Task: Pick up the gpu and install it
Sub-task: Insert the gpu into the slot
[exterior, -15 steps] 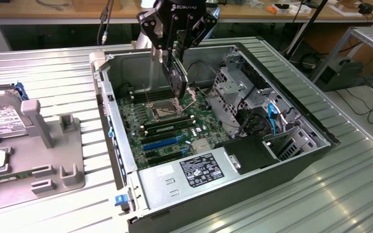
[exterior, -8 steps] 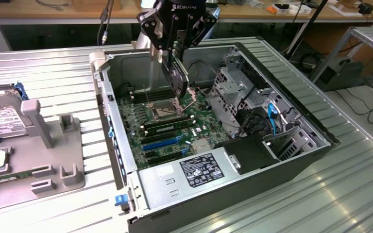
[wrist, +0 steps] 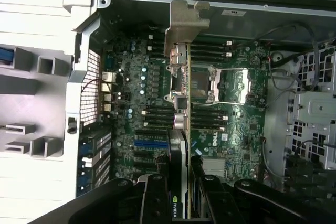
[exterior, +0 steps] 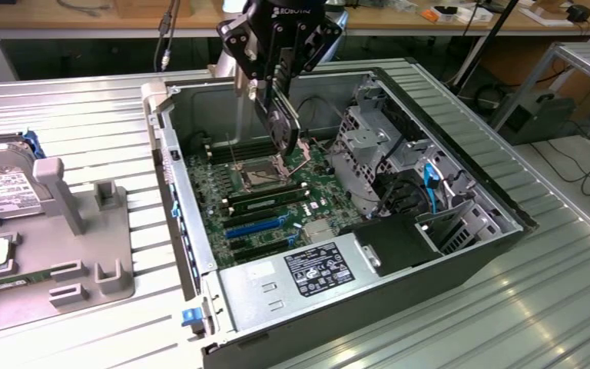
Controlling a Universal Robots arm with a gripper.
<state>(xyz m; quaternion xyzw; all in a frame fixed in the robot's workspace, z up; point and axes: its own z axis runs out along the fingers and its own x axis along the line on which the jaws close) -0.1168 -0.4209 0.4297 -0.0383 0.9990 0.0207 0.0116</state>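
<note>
A: What does the gripper (wrist: 181,166) hold?
B: Its fingers pinch the gpu (wrist: 179,85) on edge, silver bracket farthest from them.
A: Where is it?
B: Hanging over the motherboard (wrist: 236,124) in the open case (exterior: 398,307), not seated.

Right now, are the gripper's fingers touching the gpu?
Touching. In the wrist view the fingers close against both faces of the gpu, which stands edge-on between them with no gap on either side.
</note>
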